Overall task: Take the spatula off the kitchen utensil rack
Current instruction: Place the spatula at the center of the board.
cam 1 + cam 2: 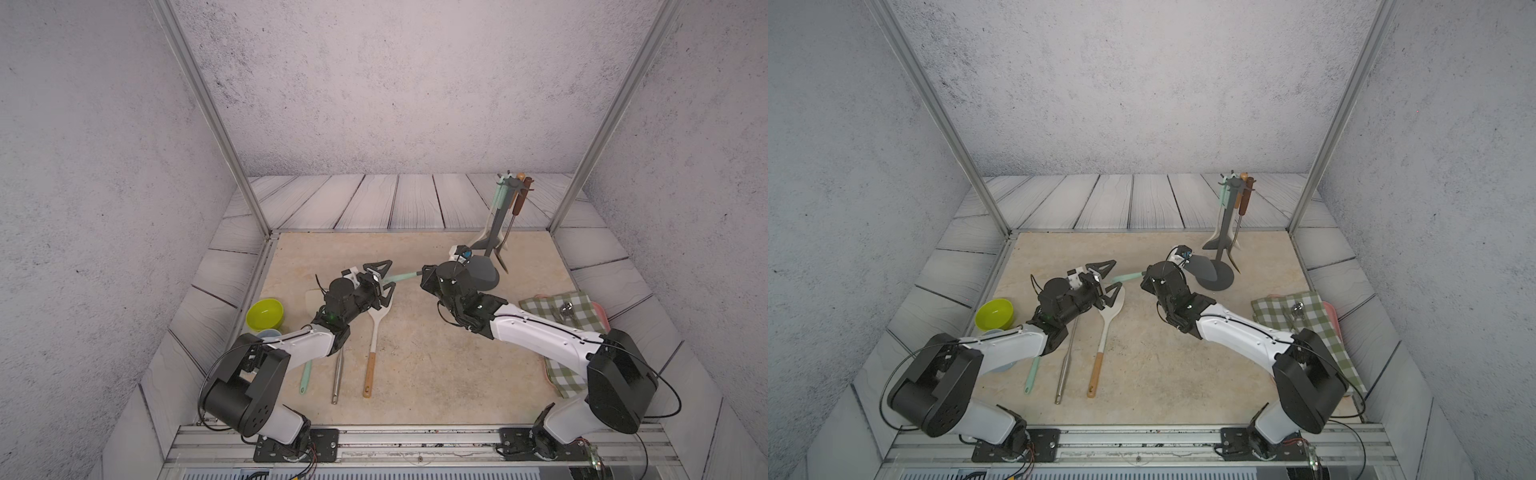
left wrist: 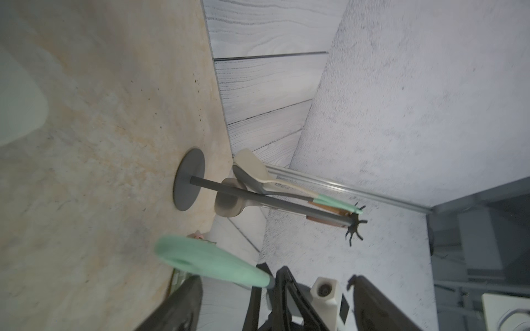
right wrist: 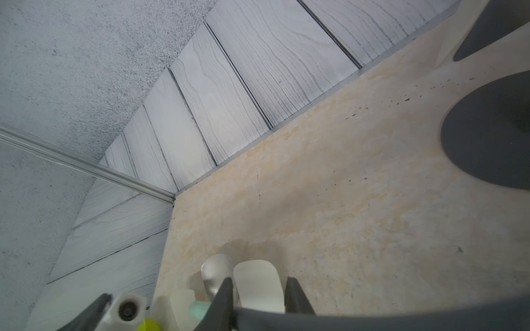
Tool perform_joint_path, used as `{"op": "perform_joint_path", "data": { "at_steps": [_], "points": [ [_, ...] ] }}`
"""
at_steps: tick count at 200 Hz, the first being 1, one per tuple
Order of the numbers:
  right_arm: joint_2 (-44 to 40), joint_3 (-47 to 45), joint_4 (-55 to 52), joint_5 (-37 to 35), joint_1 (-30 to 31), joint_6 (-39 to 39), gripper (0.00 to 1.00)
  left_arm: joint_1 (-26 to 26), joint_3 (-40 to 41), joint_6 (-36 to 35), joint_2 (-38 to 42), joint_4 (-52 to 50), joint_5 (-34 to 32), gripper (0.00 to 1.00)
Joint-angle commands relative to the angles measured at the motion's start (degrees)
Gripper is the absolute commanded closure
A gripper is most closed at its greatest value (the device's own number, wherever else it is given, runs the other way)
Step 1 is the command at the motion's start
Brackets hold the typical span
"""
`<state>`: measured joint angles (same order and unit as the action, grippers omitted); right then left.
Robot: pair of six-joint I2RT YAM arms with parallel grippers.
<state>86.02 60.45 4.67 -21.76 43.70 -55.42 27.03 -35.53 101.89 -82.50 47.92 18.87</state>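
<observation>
While right claw grips spatula mid-shaft | left claw spread wide about its mint handle

I have two pincers: my left pincer and my right pincer. I see one rack, one spatula up in the air, three tools lying flat, one green bowl, one blue bowl and one checked cloth.
</observation>
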Motion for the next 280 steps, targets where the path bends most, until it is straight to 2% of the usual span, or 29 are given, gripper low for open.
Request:
{"op": "perform_joint_path", "data": {
  "at_steps": [1, 37, 56, 77, 104, 125, 170, 237, 280],
  "points": [
    [-4.69, -0.54, -6.76, 2.18, -1.63, 5.45, 1.0, -1.39, 1.87, -11.4, 6.81, -12.58, 2.9, 0.09],
    [-7.28, -0.27, -16.57, 17.86, -4.11, 14.4, 1.0, -1.74, 1.57, -32.61, 22.88, -38.13, -3.44, 0.04],
    [-6.31, 2.99, -26.52, 22.69, -4.57, 16.76, 1.0, -1.72, 1.19, -43.91, 30.42, -47.24, -8.54, 0.03],
    [-3.27, 5.78, -33.49, 30.64, -4.68, 20.26, 1.0, -1.39, 2.02, -53.11, 37.12, -52.41, -14.34, 0.01],
    [4.55, 11.06, -41.61, 39.41, -4.66, 23.96, 1.0, -1.27, 6.47, -59.41, 43.14, -51.47, -19.25, 0.01],
    [11.12, 16.72, -48.18, 41.6, -4.59, 27.54, 1.0, -1.27, 9.88, -61.72, 45.25, -47.72, -21.42, 0.01],
    [22.88, 25.08, -57.73, 41.62, -3.8, 32.03, 1.0, -1.27, 10.76, -63.75, 46.79, -48.79, -22.13, 0.01],
    [32.21, 33.31, -64.18, 41.11, -1.02, 35.21, 1.0, -1.27, 11.8, -64.14, 47.55, -48.18, -22.39, 0.01],
    [35.25, 36.5, -66.29, 39.73, 0.47, 34.82, 1.0, -1.27, 11.8, -64.08, 46.74, -47.76, -21.96, 0.01]
  ]
}}
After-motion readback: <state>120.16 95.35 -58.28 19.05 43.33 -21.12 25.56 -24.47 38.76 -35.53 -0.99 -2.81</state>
